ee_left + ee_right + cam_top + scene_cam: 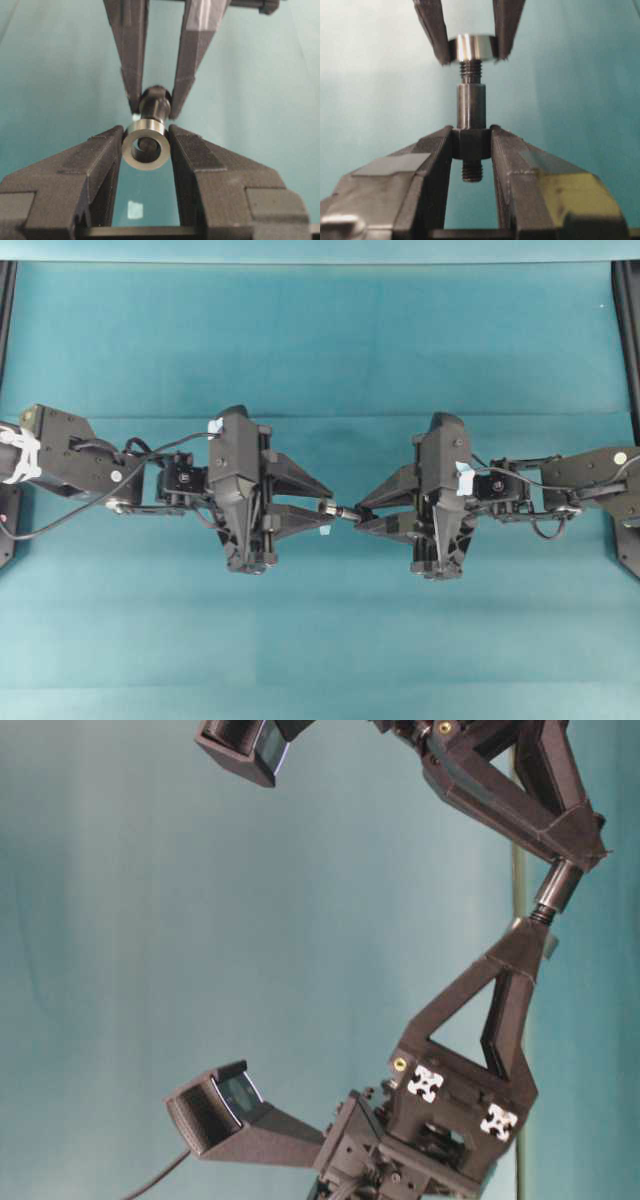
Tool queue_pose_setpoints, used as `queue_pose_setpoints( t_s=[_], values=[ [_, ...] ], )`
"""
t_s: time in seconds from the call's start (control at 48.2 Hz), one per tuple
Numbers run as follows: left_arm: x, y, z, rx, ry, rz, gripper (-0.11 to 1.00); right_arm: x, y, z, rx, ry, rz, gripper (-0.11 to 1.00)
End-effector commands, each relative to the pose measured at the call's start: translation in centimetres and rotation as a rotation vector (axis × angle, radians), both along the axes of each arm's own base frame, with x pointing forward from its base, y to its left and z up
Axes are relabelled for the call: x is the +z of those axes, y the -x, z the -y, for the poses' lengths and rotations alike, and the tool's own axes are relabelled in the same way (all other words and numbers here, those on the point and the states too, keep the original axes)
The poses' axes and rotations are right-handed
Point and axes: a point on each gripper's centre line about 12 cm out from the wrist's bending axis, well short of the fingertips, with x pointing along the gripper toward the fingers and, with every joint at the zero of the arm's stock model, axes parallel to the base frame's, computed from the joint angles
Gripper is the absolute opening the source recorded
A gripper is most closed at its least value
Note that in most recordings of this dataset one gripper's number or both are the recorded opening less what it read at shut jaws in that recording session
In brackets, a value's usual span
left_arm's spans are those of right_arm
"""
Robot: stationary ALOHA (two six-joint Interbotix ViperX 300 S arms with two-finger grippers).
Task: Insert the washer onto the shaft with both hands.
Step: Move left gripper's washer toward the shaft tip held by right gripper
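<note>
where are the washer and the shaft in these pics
washer [145,149]: left wrist view, on its silvery front rim.
shaft [471,106]: right wrist view, on its smooth middle barrel.

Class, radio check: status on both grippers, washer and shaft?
Left gripper shut on washer. Right gripper shut on shaft. Threaded tip entering washer, not seated. Nothing in the way.

Washer on shaft tip, between both grippers' fingers.
</note>
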Motion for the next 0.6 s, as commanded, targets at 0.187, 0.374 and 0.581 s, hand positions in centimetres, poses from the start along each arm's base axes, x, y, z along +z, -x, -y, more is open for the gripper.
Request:
queue_pose_setpoints(
  t_s=[0.187, 0.374, 0.581],
  values=[
    [0.8, -0.5, 0.1, -0.004, -0.001, 0.029, 0.37, 0.9, -0.5, -0.1, 0.008, 0.007, 0.034, 0.00],
    [0.6, -0.9, 0.4, -0.011, -0.001, 0.025, 0.37, 0.9, -0.6, -0.1, 0.009, 0.009, 0.034, 0.00],
    [0.4, -1.5, 1.0, -0.026, -0.002, 0.025, 0.37, 1.0, -0.9, -0.1, 0.009, 0.010, 0.038, 0.00]
  ],
)
